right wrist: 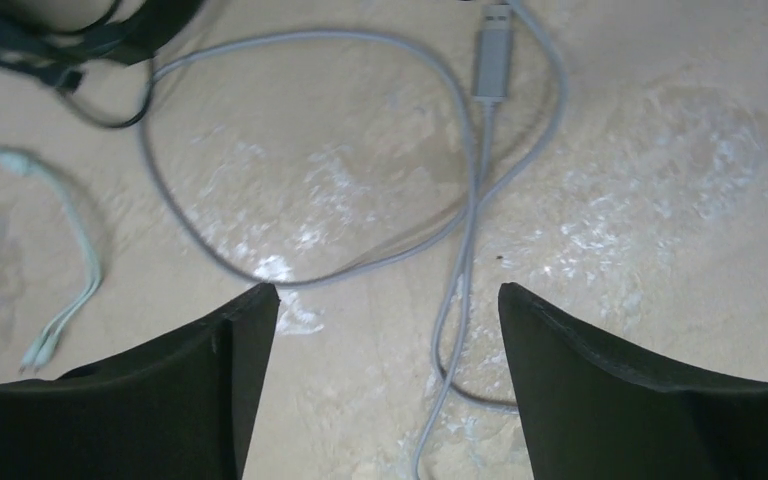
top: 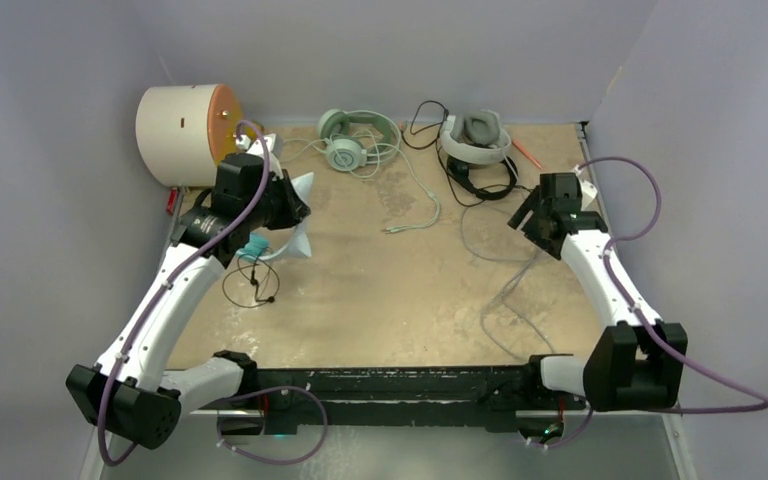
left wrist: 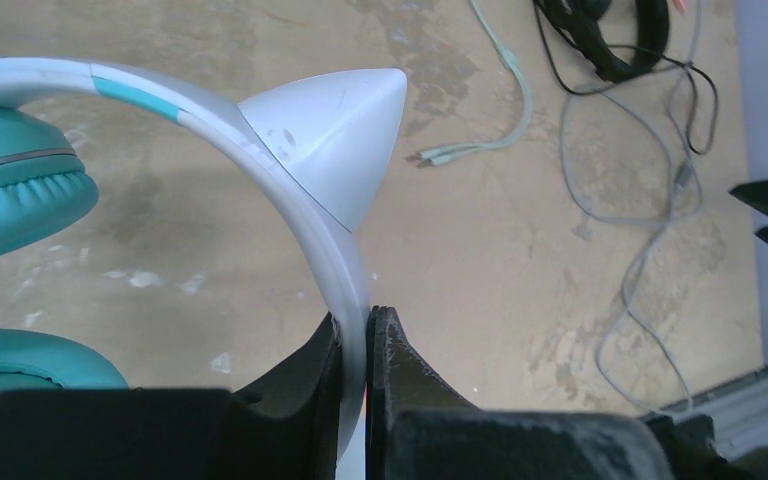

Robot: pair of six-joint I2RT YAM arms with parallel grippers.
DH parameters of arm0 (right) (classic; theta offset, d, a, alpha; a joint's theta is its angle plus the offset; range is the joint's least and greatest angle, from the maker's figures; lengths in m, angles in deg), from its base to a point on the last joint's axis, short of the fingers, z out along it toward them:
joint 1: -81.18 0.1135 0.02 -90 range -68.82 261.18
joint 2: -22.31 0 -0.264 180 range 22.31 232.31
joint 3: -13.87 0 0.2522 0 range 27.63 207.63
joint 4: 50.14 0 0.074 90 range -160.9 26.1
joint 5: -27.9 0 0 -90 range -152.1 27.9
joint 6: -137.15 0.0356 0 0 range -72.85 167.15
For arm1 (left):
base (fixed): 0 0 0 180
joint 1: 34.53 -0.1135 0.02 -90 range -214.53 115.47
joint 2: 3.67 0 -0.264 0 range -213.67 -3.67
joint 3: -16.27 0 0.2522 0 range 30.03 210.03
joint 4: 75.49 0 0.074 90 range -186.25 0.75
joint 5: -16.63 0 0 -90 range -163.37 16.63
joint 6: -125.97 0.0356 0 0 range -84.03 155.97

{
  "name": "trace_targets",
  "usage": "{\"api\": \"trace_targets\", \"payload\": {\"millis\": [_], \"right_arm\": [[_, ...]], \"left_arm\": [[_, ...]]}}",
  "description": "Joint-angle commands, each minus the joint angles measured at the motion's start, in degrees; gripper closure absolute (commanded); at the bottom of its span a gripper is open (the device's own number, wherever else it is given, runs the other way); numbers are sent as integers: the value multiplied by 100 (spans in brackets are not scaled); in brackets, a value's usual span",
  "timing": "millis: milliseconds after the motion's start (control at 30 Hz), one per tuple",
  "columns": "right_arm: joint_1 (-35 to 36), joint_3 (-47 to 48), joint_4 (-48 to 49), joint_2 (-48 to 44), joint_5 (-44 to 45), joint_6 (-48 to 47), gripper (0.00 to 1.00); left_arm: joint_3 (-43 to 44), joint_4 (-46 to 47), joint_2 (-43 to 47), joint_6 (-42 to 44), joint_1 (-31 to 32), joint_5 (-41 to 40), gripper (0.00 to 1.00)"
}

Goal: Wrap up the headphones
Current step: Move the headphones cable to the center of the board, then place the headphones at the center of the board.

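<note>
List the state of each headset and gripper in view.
Left gripper, shut on teal headset band.
Right gripper, open, empty, above grey cable.
Teal headset, held by its band.
Mint headset, on table, cable loose.
White-and-grey headset, on table, grey cable unwrapped.
Black headset, on table, cable loose.

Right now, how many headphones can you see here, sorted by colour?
Teal and white headphones, held in the left tool: 1
Mint-green headphones: 1
White and grey headphones: 1
Black headphones: 1
Total: 4
</note>
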State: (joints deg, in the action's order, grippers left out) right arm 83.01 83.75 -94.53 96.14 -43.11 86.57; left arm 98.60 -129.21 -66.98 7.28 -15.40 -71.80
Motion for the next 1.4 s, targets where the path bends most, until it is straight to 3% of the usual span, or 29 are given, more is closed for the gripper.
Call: {"api": "trace_targets", "payload": {"millis": [0,267,367,500,700,867,933,1000,1100,1233,1367], "right_arm": [[33,79,415,-461,-1450,-1251,16],[1118,-506,1064,-928,-2710,-1551,17],[1154,-904,1685,-1093,-3515,-1502,17],[1153,-1109,1930,-1333,-3869,-1593,17],[1153,-1372,2362,-1681,-4520,-1592,17],[1153,-1450,2489,-1658,-4800,-1434,16],[1154,-1480,2541,-1561,-5001,-1334,15],[1156,-1561,2698,-1493,-5291,-1183,13],[1159,-1691,2847,-1419,-5436,-938,8],[1162,-1825,3017,-1179,-5497,-669,8],[1201,-1717,2458,-890,-4541,-655,12]], "left_arm": [[-37,914,-171,127,4,1272,99],[-288,1970,-868,-508,1086,1434,98],[-669,2912,-1159,-1158,1214,2257,98],[-1316,4854,-1445,-2319,1215,3439,98],[-1873,6263,-1705,-3249,1190,3605,95],[-1932,6203,-2046,-3082,1186,3570,84],[-1940,6186,-2071,-2847,1189,3706,69],[-1848,5749,-1979,-2423,1185,3667,44],[-1660,4749,-1602,-1707,1198,3075,26],[-1525,3617,-1003,-872,1195,2094,21],[-1486,2815,-705,-223,1205,1456,22]]}}
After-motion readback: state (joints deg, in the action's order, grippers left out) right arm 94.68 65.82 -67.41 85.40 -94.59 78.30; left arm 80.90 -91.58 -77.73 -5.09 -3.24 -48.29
